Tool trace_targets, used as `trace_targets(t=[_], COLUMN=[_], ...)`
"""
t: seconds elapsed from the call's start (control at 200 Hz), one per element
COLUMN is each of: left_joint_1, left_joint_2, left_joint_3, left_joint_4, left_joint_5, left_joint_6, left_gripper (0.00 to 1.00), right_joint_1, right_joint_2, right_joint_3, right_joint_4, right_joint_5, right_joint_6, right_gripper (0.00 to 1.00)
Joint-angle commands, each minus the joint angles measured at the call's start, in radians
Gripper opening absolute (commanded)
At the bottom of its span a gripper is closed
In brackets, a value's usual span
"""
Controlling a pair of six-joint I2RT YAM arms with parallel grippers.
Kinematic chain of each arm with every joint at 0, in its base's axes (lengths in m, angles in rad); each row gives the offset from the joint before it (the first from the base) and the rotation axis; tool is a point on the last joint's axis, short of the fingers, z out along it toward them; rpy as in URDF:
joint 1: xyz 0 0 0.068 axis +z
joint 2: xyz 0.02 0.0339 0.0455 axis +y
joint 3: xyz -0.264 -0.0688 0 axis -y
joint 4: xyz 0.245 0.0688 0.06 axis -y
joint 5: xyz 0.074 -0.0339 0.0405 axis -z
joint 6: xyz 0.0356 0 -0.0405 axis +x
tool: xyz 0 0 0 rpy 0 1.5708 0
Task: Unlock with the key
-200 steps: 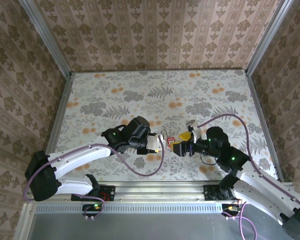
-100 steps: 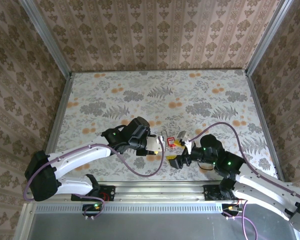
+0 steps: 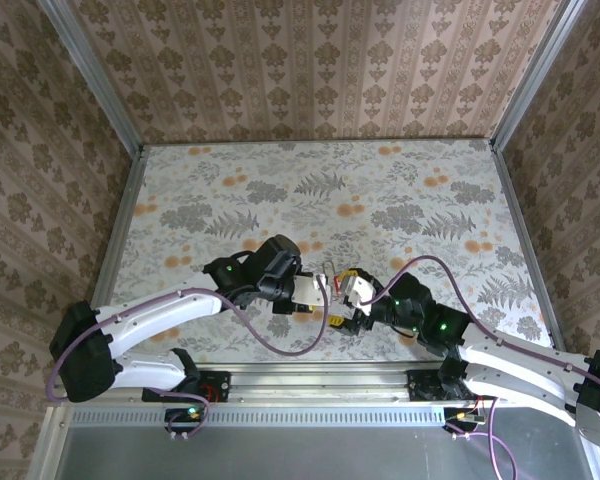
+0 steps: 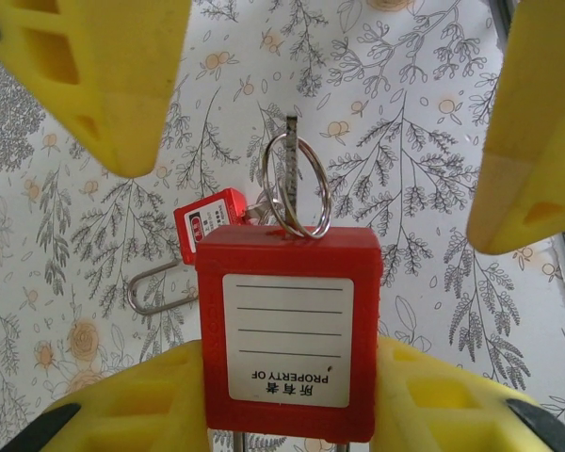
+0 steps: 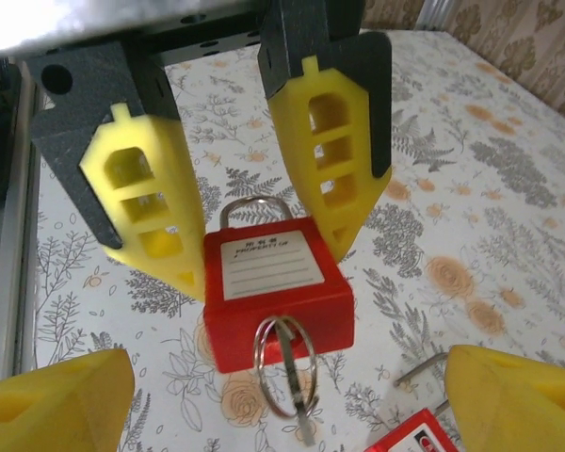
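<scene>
The red padlock (image 4: 289,330) is held clamped by the left jaws; the right jaws are spread wide, flanking the key (image 4: 290,137) seated in it, with nothing gripped

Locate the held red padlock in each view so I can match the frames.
Top external: red padlock just below centre, in the left claw.
Left wrist: lower centre, label toward the camera.
Right wrist: centre, gripped from the top of the picture.
Shared landmark: the key ring at the padlock's free end.
</scene>
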Motion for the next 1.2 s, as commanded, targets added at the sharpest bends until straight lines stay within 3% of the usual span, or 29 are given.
trace_targets(t=[0.0, 0.81, 1.19], left_joint_1=[-0.006, -0.031, -0.033], left_joint_2=[-0.005, 0.01, 0.022], left_joint_3=[0.022, 0.015, 0.009], left_joint_4=[-0.018, -0.026, -0.02], left_joint_5=[0.038, 0.057, 0.061], left_joint_6=[0.013, 0.027, 0.018], left_gripper=[0.0, 0.0, 0.0], right_joint_1=[0.003, -0.021, -0.075], right_joint_2=[0.03, 0.123, 0.064], right_joint_3=[-0.003, 0.051, 0.021], right_joint_4=[0.074, 0.091, 0.13], right_joint_5=[-0.024, -0.11, -0.111], right_joint_6=[-0.058, -0.056, -0.016], right_gripper=[0.85, 0.72, 0.72])
